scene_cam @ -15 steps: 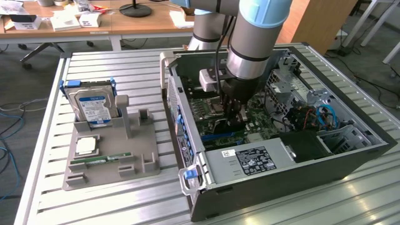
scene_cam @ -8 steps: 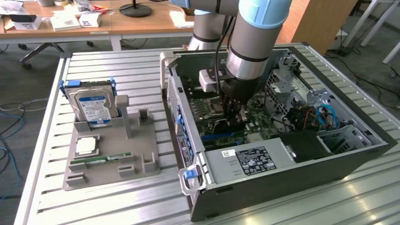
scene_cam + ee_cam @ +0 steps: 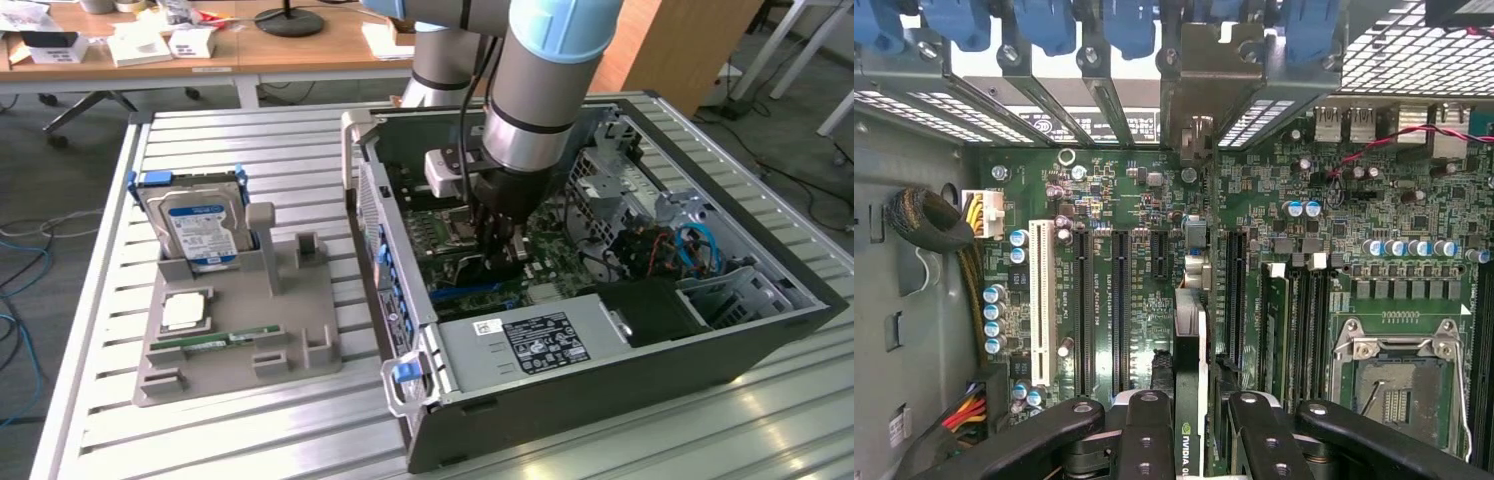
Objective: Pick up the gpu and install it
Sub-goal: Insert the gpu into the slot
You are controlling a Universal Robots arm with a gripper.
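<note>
Edge-on in the wrist view, the gpu (image 3: 1190, 330) is a thin card with a small green-logo label near my fingers. Its silver bracket (image 3: 1199, 90) lies against the case's rear slot openings. My gripper (image 3: 1192, 425) is shut on the card, with a black finger (image 3: 1144, 435) on each side. The card stands upright over the green motherboard (image 3: 1124, 200), between the long black slots. I cannot tell whether it is seated. In the exterior view my gripper (image 3: 501, 255) reaches straight down into the open computer case (image 3: 747, 330), with the dark gpu (image 3: 470, 270) beneath it.
A power supply (image 3: 527, 345) fills the case's near corner, and the bare processor socket (image 3: 1394, 370) lies beside the slots. To the exterior view's left, a grey holder (image 3: 254, 340) carries a hard drive (image 3: 200, 225), a processor chip (image 3: 184, 312) and a green RAM stick (image 3: 214, 343).
</note>
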